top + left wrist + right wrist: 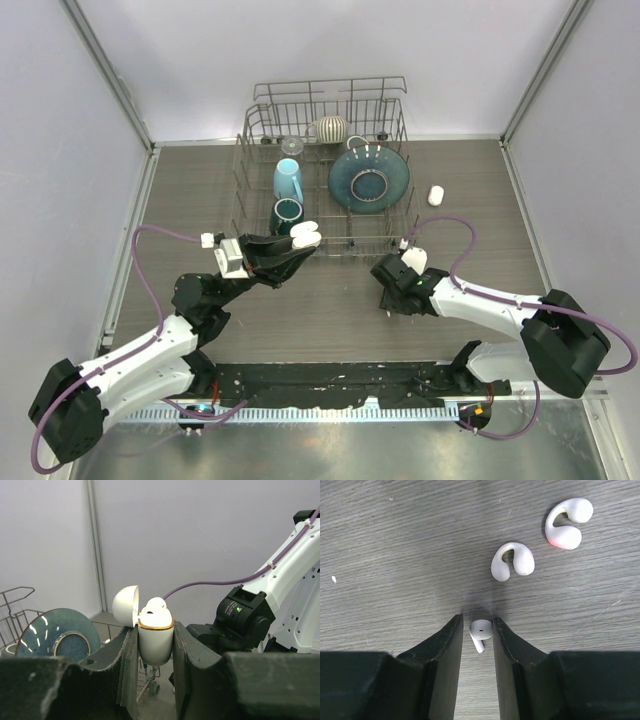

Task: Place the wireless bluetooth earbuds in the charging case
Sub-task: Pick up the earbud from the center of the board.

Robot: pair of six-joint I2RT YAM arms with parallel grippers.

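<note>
My left gripper (298, 246) (155, 628) is shut on the white charging case (155, 642) (305, 236) and holds it upright above the table. Its lid (125, 606) is swung open to the left, and one white earbud (155, 608) sits in the gold-rimmed mouth. My right gripper (477, 618) (391, 303) points down at the wooden table with its jaws narrowly open. A small stemmed white earbud (481, 630) lies on the table between them, against the right finger (507, 645), with a thin gap to the left one. The top view hides most of this earbud.
Two white C-shaped clip earbuds (512, 561) (569, 524) lie on the table just beyond my right fingers. A wire dish rack (246, 150) at the back holds a teal plate (369, 178), a blue cup (288, 180) and a dark cup (287, 213). A second white case (436, 195) lies right of the rack.
</note>
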